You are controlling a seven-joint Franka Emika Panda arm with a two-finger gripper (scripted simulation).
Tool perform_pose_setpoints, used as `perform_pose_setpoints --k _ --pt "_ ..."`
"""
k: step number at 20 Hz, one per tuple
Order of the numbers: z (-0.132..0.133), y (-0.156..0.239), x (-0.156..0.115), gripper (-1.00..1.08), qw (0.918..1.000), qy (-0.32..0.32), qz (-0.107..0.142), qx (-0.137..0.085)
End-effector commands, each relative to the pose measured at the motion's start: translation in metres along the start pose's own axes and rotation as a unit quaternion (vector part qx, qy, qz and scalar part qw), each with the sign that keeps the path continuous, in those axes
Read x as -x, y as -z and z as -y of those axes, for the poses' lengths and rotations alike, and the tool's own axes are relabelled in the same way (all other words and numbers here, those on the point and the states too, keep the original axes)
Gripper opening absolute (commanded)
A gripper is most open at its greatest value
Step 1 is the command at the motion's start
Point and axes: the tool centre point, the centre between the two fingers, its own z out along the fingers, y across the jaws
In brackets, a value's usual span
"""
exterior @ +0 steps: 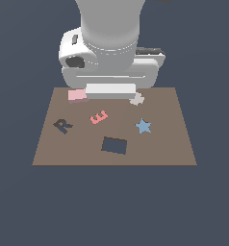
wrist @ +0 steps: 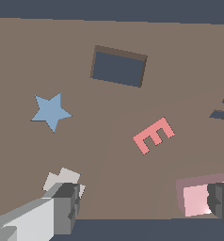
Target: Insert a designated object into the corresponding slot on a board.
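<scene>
Roughly at the far edge of the brown board (exterior: pixel 169 144), seen from the exterior view, lies the pale pink block (exterior: pixel 78 95), flat, with its long axis running almost along that edge and tilted only a little. Taking the salmon letter E (exterior: pixel 99 116) as landmark and going from the exterior view's left to its right: the dark letter R (exterior: pixel 63 126) is left of the E, the block is behind it and a little left, the navy slot (exterior: pixel 114 145) is in front of it and slightly right with its long axis nearly across the board, a pale grey blob (exterior: pixel 136 99) is behind and right, and the blue star (exterior: pixel 143 126) is right.

The exterior view hides the fingers behind the hand of the gripper (exterior: pixel 111 91). The wrist view shows them: the jaws stand wide, one finger (wrist: pixel 67 207) by the blob, the other overlapping the block's (wrist: pixel 196 200) end. Whether it touches the block I cannot tell.
</scene>
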Motion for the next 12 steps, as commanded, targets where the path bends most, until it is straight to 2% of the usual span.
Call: perform_pose_setpoints --k 1,7,12 --pt "0.0 0.0 0.0 1.0 1.0 0.0 0.0 0.0" --pt "-0.004 -0.002 -0.001 1.0 0.9999 -0.017 -0.001 -0.001" --pt "-0.012 -0.007 -0.002 1.0 0.9983 -0.057 -0.002 -0.003"
